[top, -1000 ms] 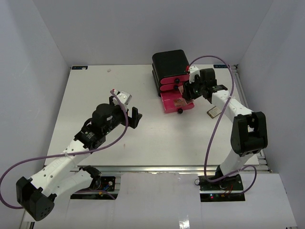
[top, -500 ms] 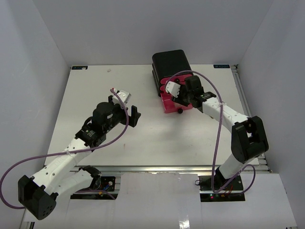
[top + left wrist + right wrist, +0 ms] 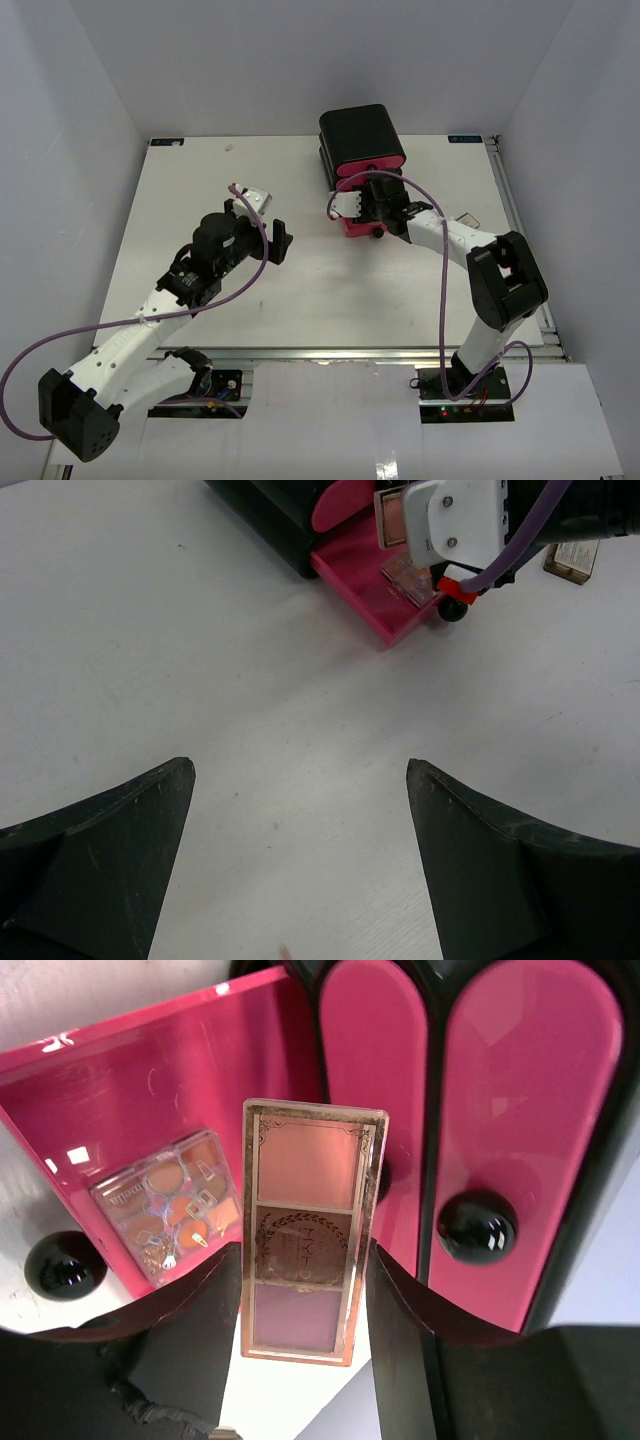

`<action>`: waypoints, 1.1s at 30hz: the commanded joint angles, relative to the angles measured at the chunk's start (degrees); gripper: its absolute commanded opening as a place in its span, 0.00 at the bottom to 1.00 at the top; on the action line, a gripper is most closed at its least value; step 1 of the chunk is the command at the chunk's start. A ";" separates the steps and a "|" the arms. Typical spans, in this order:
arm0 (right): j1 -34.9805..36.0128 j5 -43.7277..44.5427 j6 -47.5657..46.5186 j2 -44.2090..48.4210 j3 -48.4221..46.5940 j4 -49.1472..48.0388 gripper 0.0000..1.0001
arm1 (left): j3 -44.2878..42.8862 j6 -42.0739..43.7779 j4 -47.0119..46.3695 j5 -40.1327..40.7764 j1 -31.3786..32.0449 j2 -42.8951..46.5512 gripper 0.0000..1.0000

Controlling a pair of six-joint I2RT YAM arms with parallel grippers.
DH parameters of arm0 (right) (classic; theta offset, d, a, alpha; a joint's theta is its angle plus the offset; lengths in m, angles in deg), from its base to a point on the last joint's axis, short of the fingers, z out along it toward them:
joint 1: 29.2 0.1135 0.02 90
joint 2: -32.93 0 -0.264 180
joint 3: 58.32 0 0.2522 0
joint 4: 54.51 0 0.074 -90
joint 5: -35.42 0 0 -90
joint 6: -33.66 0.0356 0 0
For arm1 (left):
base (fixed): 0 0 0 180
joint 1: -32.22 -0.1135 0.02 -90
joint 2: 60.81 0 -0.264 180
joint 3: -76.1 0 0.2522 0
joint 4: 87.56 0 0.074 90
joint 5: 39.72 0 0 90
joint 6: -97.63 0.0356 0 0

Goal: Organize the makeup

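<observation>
Over the middle of the surface (image 3: 190, 190), the left end effector (image 3: 265, 220) hangs wide open, holding nothing. Farther back, the right end effector (image 3: 303, 1290) pinches a long palette (image 3: 310, 1175) by its sides, lengthwise along the black box's front, above the open pink drawer (image 3: 150, 1080) holding a small orange palette (image 3: 170, 1200). Gold rim, three pinkish pans.

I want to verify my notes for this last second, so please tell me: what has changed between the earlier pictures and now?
The right gripper, shut on the three-pan palette, turned and shifted slightly left above the black box's open pink drawer. Nothing was taken or released. The left gripper stayed open over the table, and the clear palette stayed in the drawer.
</observation>
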 commanded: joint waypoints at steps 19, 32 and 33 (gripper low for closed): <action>0.71 1.43 -0.94 -6.69 -2.49 -5.86 0.34 | 0.28 0.50 -1.10 -0.05 -0.52 0.96 0.98; 0.67 2.24 0.65 -5.72 -2.75 -5.69 0.70 | 0.19 0.42 -1.05 -0.04 -0.52 1.30 0.98; 0.67 2.11 0.69 -5.53 -2.71 -5.40 0.71 | 0.25 0.41 -1.00 -0.05 -0.52 1.31 0.98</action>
